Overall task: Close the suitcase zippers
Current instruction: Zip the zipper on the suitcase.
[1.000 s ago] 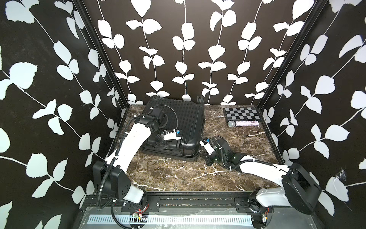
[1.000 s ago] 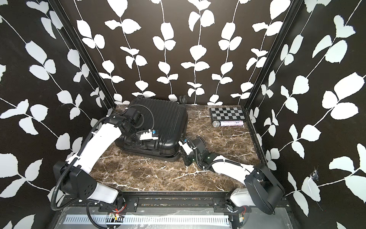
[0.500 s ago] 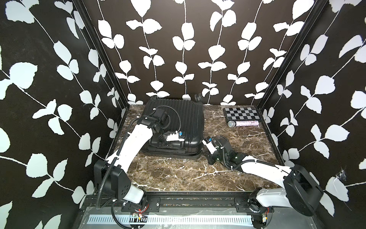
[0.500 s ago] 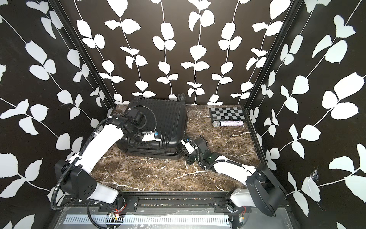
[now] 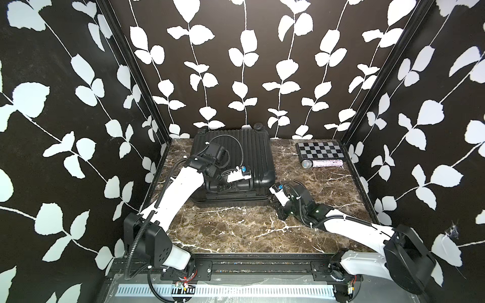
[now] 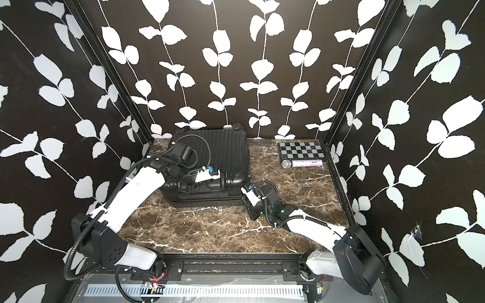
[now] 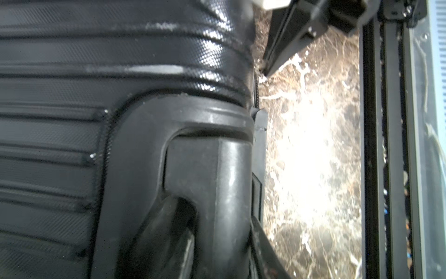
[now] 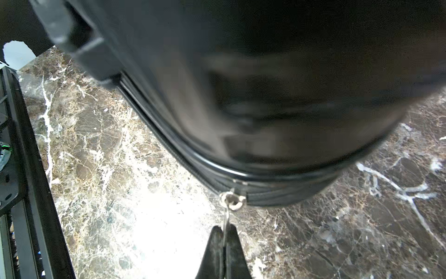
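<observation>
Zipping in progress, by the look of it. Nearest: pinching zipper pull (image 8: 231, 199) tight in fully closed right end effector (image 8: 225, 229), at near-right corner of suitcase (image 5: 257, 157). Beyond: bracing handle (image 7: 231, 181) with left end effector (image 5: 222, 186), closed narrowly across it. Lying flat, shells together, at back-left of desk (image 5: 236, 230). Next, probably: drag pull steadily along zippers (image 8: 277, 194), in line with track.

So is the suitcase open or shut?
Shut. The suitcase lies flat, shells together, no lining showing. Fully zipped? Cannot tell; zipper pull at a corner.
</observation>
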You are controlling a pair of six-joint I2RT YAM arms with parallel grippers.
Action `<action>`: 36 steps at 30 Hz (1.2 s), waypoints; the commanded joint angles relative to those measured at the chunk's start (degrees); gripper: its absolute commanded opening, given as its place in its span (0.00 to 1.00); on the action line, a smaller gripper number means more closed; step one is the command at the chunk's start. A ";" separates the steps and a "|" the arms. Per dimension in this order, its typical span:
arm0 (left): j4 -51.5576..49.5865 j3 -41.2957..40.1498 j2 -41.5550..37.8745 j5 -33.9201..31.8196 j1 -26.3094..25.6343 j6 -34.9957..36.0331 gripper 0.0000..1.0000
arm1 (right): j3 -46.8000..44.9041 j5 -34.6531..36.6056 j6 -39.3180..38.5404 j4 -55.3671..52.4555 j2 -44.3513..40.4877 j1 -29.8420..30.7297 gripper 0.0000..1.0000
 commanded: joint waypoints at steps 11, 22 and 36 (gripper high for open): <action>25.07 -3.77 -4.03 -8.22 -5.57 -27.16 0.04 | -0.24 -2.12 4.32 4.83 3.44 0.82 0.00; 33.36 -6.78 -2.14 -13.41 -9.52 -49.97 0.00 | -0.94 -1.76 5.89 7.46 4.24 0.92 0.00; 31.99 -3.53 3.91 -14.54 -11.32 -53.71 0.05 | -0.01 -2.85 6.45 7.57 5.30 1.14 0.00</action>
